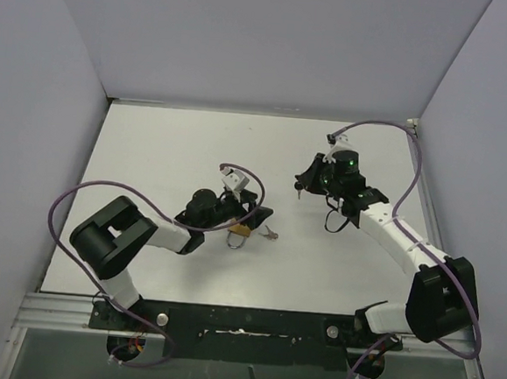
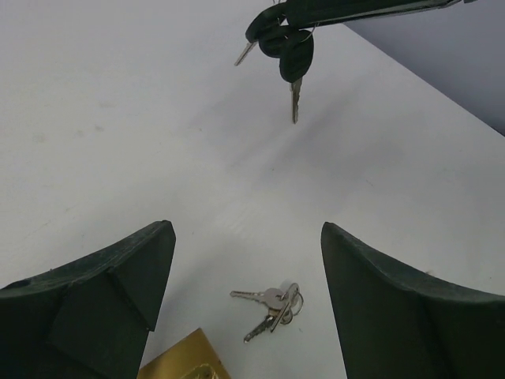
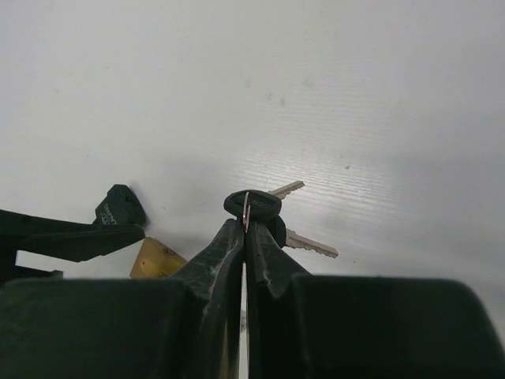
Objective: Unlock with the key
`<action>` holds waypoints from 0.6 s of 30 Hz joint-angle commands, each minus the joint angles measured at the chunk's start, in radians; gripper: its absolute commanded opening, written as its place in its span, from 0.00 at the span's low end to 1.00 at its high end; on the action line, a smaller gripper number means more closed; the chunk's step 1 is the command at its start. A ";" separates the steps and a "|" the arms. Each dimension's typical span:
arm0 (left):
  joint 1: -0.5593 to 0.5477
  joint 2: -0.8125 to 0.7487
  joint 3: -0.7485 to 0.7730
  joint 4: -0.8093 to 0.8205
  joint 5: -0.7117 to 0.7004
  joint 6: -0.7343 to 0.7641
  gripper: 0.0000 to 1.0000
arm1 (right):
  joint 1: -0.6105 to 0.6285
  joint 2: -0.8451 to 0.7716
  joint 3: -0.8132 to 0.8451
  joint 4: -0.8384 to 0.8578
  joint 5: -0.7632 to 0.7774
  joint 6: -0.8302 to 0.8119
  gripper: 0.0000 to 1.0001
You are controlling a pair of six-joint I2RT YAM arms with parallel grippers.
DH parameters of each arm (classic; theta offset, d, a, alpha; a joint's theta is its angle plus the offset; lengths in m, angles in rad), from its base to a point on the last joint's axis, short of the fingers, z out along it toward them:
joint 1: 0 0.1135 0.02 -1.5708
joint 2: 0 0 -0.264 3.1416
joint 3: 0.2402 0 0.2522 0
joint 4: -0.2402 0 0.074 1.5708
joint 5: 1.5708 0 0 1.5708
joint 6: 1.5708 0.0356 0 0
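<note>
Brass padlock (image 1: 240, 231) lies at mid-frame on the desk (image 1: 168, 156), and our left tool (image 1: 248, 214) stands over it with jaws apart, holding nothing (spare keys (image 2: 272, 304) lie just beside). Our right tool (image 3: 246, 229), up and to the right, is pinched on the black-headed keys (image 3: 254, 205). We should clamp the lock body squarely, keyhole unobstructed, before bringing one blade in.

This is a robotics lab, set up as a closed test booth. A plain white table (image 1: 169, 148) spreads under and ahead of the fingers (image 2: 95, 292). Bare pale walls (image 1: 274, 42) rise beyond the fingertips and out to either side of them. Well behind the fingers, the left arm (image 1: 114, 236) and right arm (image 1: 407, 245) are bolted to a metal rail (image 1: 50, 312), and purple cables (image 1: 382, 123) loop along both arms.
</note>
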 commanded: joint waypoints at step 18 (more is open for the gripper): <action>-0.057 0.386 0.239 0.502 0.105 -0.080 0.63 | 0.072 -0.100 -0.009 0.075 -0.011 0.057 0.00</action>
